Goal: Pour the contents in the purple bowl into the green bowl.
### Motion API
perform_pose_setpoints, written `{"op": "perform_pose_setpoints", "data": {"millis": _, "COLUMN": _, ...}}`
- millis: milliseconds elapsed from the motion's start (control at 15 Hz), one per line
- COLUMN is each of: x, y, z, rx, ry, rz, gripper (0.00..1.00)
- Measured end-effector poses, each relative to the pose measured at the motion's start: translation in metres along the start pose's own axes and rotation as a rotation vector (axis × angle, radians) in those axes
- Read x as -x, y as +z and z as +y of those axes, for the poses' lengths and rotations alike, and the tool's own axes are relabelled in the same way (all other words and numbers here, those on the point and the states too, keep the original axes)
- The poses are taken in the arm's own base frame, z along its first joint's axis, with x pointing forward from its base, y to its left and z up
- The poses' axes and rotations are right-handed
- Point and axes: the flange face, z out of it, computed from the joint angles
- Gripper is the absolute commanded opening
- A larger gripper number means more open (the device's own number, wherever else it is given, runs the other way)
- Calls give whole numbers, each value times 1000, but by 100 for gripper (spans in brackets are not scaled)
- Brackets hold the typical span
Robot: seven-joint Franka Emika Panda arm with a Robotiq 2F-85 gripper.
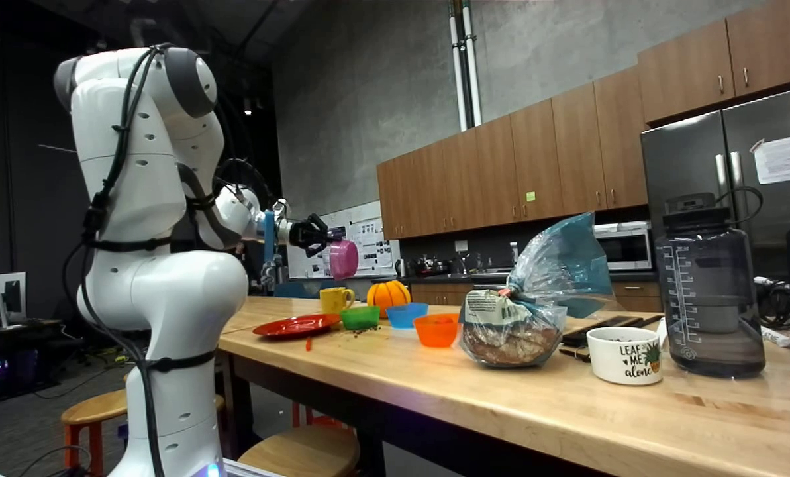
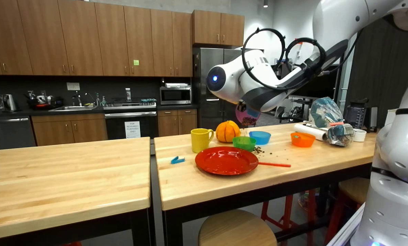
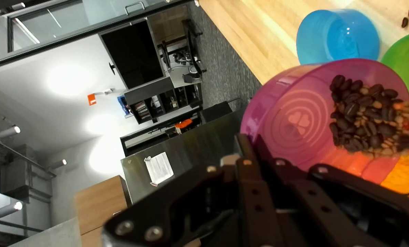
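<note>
My gripper (image 3: 254,142) is shut on the rim of the purple bowl (image 3: 290,103) and holds it in the air. In both exterior views the purple bowl (image 1: 344,259) (image 2: 241,114) is steeply tilted above the green bowl (image 1: 360,317) (image 2: 244,143). Dark beans and pale grains (image 3: 365,116) are gathered at the purple bowl's low side, and some blur over its rim. The green bowl (image 3: 399,56) stands upright on the table, partly hidden behind the purple bowl in the wrist view, and has some beans and grains inside. In an exterior view my gripper (image 1: 328,237) shows side-on.
A blue bowl (image 2: 260,137) and an orange pumpkin (image 2: 227,131) stand close to the green bowl. A red plate (image 2: 226,162), a yellow mug (image 2: 199,140) and spilled beans (image 2: 257,150) are nearby. An orange bowl (image 1: 436,330) and a plastic bag (image 1: 514,324) of bread stand farther along.
</note>
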Motion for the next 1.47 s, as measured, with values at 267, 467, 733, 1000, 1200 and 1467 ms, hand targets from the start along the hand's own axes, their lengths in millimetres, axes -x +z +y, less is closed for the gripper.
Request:
{"op": "perform_pose_setpoints", "data": {"millis": 267, "x": 5, "y": -4, "z": -11, "rx": 65, "ry": 5, "rz": 33, "gripper": 1}}
{"op": "perform_pose_setpoints", "data": {"millis": 467, "x": 4, "y": 2, "z": -25, "rx": 108, "ry": 3, "rz": 52, "gripper": 1}}
{"op": "perform_pose_setpoints", "data": {"millis": 733, "x": 1, "y": 12, "z": -44, "rx": 166, "ry": -6, "rz": 74, "gripper": 1}}
{"op": "perform_pose_setpoints", "data": {"millis": 1000, "x": -4, "y": 20, "z": -58, "rx": 226, "ry": -3, "rz": 90, "gripper": 1}}
{"op": "perform_pose_setpoints", "data": {"millis": 1200, "x": -8, "y": 26, "z": -65, "rx": 253, "ry": 3, "rz": 86, "gripper": 1}}
{"op": "perform_pose_setpoints", "data": {"millis": 1467, "x": -14, "y": 34, "z": -72, "rx": 224, "ry": -8, "rz": 52, "gripper": 1}}
